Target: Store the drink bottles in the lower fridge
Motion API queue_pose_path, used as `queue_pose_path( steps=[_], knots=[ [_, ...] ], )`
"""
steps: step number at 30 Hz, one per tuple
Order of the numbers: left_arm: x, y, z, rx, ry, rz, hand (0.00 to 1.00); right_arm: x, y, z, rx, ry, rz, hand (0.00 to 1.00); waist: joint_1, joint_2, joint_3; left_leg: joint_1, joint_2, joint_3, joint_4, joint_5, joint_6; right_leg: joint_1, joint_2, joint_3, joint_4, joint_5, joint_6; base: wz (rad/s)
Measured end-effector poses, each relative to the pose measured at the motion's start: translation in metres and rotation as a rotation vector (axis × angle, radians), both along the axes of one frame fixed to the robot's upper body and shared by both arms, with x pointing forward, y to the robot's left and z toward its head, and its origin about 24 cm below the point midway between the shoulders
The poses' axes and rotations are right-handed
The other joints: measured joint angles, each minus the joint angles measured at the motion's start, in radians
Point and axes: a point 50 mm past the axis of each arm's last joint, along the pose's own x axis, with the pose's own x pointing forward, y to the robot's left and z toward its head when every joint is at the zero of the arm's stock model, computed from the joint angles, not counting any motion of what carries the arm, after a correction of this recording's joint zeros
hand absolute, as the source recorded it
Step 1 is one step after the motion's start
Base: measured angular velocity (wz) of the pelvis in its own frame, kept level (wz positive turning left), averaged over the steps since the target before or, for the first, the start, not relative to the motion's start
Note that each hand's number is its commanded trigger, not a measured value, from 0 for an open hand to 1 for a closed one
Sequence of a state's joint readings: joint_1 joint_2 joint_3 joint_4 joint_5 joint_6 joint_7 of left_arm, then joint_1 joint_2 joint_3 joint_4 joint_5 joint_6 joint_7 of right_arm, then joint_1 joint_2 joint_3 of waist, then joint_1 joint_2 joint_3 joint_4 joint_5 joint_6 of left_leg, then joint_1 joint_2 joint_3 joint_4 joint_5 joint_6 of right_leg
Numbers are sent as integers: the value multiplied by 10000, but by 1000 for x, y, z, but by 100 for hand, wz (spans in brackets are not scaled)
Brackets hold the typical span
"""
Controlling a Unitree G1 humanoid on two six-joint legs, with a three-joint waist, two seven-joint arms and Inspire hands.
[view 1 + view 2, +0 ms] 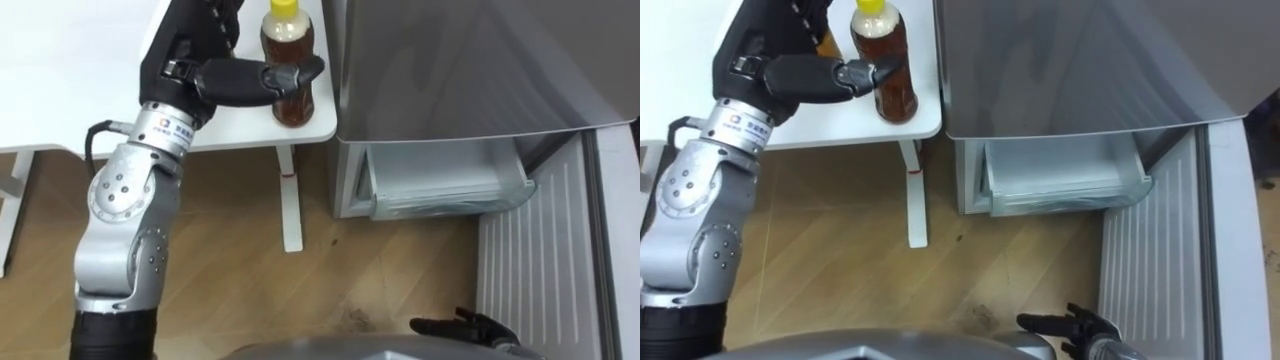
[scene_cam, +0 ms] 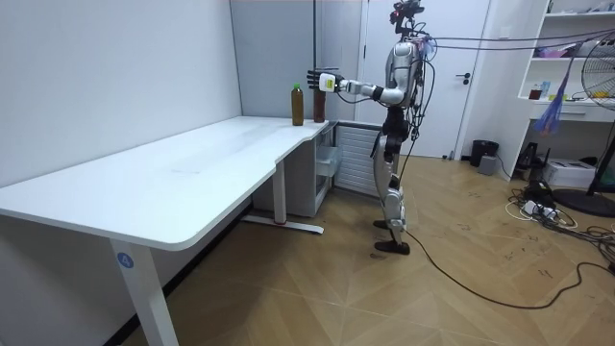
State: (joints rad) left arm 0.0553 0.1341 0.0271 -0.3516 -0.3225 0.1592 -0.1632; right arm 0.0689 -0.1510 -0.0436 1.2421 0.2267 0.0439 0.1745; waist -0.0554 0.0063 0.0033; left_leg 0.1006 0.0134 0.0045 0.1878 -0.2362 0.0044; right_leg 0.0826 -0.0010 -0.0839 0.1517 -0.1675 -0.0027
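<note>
At the corner of the bench (image 1: 70,70), beside the fridge (image 1: 450,70) whose lower compartment (image 1: 440,185) already stands open, the left hand (image 1: 195,70) is spread open against the standing tea bottle (image 1: 292,105), not closed on it, and the right hand (image 1: 470,325) hangs relaxed, so apparently no drink is stored yet.

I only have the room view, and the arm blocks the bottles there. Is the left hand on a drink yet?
Observer: The left hand has its thumb laid across the front of the yellow-capped bottle. The fingers are straight, not curled round it.
Operator: Is the lower fridge open?
Observer: Yes, the lower door stands open and shows a clear drawer.
Operator: And the right hand?
Observer: The right hand hangs low beside that door, open and empty.
</note>
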Motion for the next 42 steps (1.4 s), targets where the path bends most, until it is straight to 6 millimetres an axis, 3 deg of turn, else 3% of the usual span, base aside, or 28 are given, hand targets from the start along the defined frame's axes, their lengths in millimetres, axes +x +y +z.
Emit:
queue_pose_path(
  steps=[7,19,27,32,42],
  knots=[
    [0,-1,0,-25,30,92,0,0,-3,1,-152,0,-53,0,-60,165,-38,7,49,108,-8,0,-1,-13,43,8,-11,13,-21,0],
    [2,1,-10,-37,495,297,0,4,2,0,-47,-122,-32,0,-280,17,60,139,66,489,-61,1,-3,-20,36,155,-31,9,-17,-4],
    [3,2,-13,-2,645,343,0,6,1,1,-69,-253,-136,0,-348,26,54,106,79,641,-80,1,-3,-93,45,245,-3,11,-19,-7],
    [6,4,-25,8,1146,357,0,7,1,1,-61,-279,-130,0,-488,36,47,119,85,730,-80,1,-3,-89,44,267,16,12,-21,0],
    [6,3,-26,19,1177,298,0,7,1,1,-55,-305,-126,0,-507,36,47,144,86,763,-80,1,-3,-92,41,266,55,12,-20,0]
  ],
)
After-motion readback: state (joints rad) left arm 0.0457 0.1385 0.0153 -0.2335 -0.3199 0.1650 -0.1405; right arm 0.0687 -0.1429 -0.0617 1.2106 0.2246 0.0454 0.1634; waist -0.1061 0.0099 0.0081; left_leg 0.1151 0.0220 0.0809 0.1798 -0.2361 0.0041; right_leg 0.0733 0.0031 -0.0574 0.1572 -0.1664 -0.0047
